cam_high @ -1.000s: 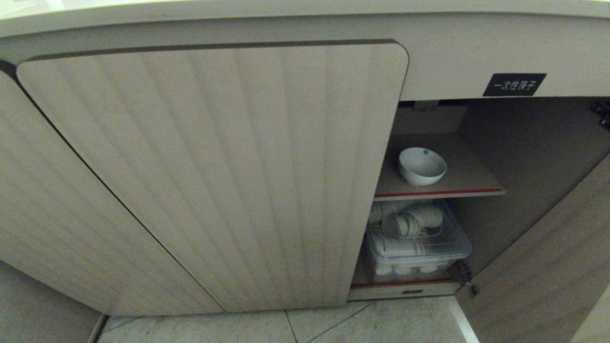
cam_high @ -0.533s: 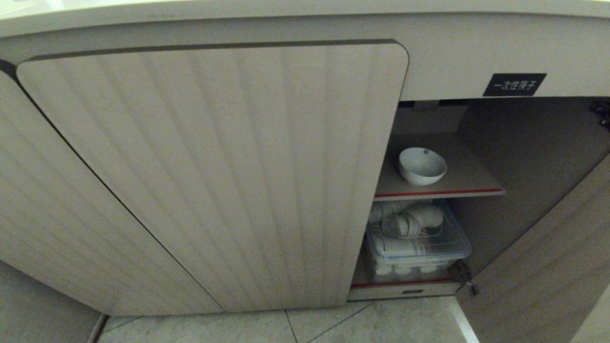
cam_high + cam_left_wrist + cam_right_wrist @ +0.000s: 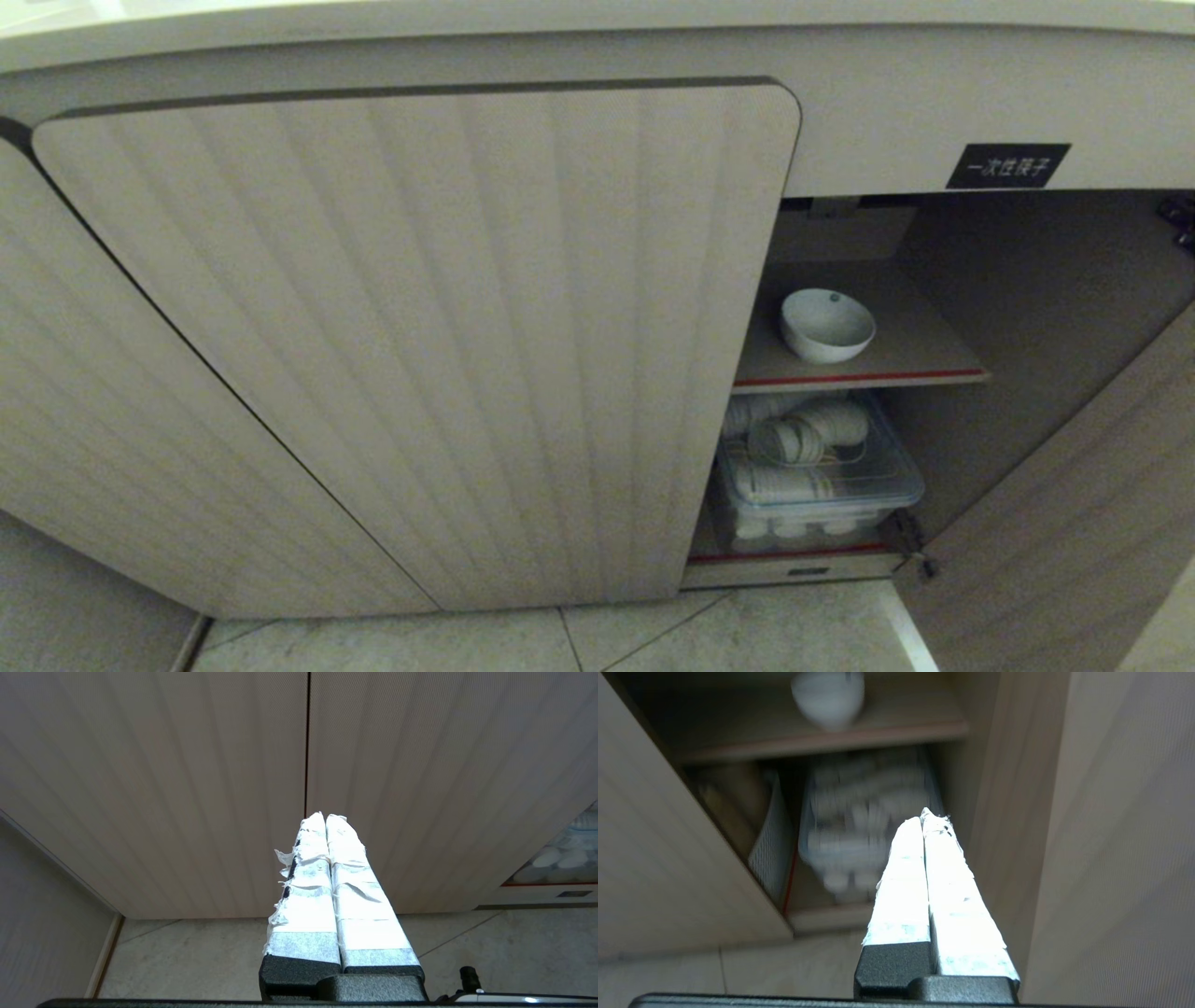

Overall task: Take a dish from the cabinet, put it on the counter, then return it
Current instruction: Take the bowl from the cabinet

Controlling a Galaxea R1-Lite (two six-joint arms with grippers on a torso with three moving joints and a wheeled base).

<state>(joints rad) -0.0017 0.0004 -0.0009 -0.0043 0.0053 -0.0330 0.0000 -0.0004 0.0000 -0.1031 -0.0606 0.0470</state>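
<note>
Bowl (image 3: 827, 324): centre-right of head frame, on upper shelf (image 3: 920, 359) of open cabinet (image 3: 420, 327), unmoved. Right gripper (image 3: 928, 817): fingers together, empty. Left gripper (image 3: 325, 819): likewise. You've yet to begin the reach.

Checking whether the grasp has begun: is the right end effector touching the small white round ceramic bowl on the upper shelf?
Apart. The right wrist view shows the shut right end effector well short of the small white round ceramic bowl.
</note>
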